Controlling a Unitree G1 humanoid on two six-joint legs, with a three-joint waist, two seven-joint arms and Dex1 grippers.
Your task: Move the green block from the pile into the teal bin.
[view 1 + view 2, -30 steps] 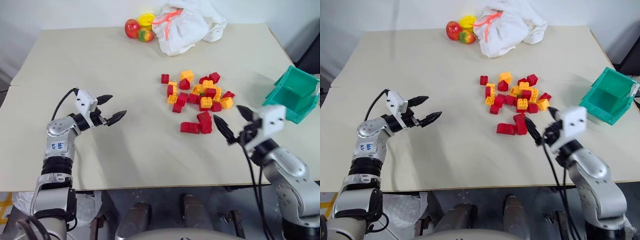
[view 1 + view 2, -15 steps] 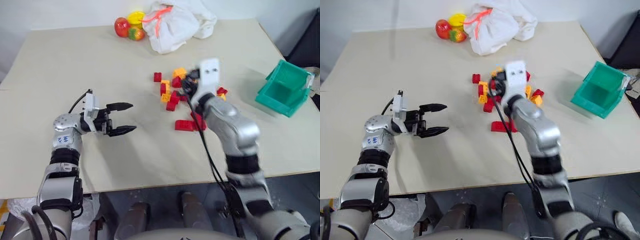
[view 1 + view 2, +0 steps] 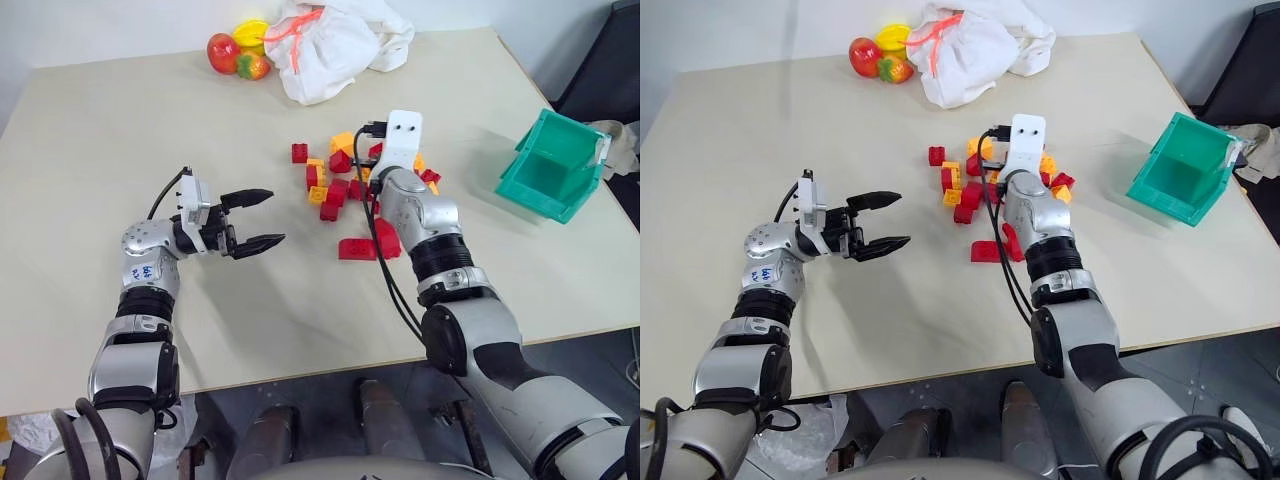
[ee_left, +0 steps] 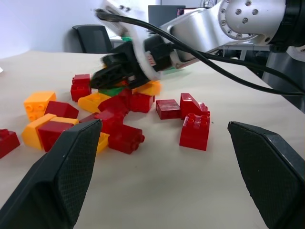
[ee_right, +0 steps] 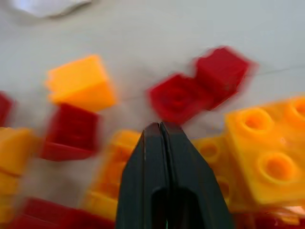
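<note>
Now right gripper [image 5: 161,131], fingers pressed together, over the pile [image 3: 350,180]

A: What is the setting like?
B: A broad beige table [image 3: 150,120] stands before a pale wall [image 3: 100,20], evenly lit.
A: Any furniture beyond?
B: The left wrist view shows a dark office chair [image 4: 93,38] and a dark screen [image 4: 167,14] behind it.

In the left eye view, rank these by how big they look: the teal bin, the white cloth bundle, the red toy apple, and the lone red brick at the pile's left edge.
Largest to smallest as seen:
1. white cloth bundle
2. teal bin
3. red toy apple
4. lone red brick

The bundle and apple sit at the table's far edge, so they likely look smaller than they are.
</note>
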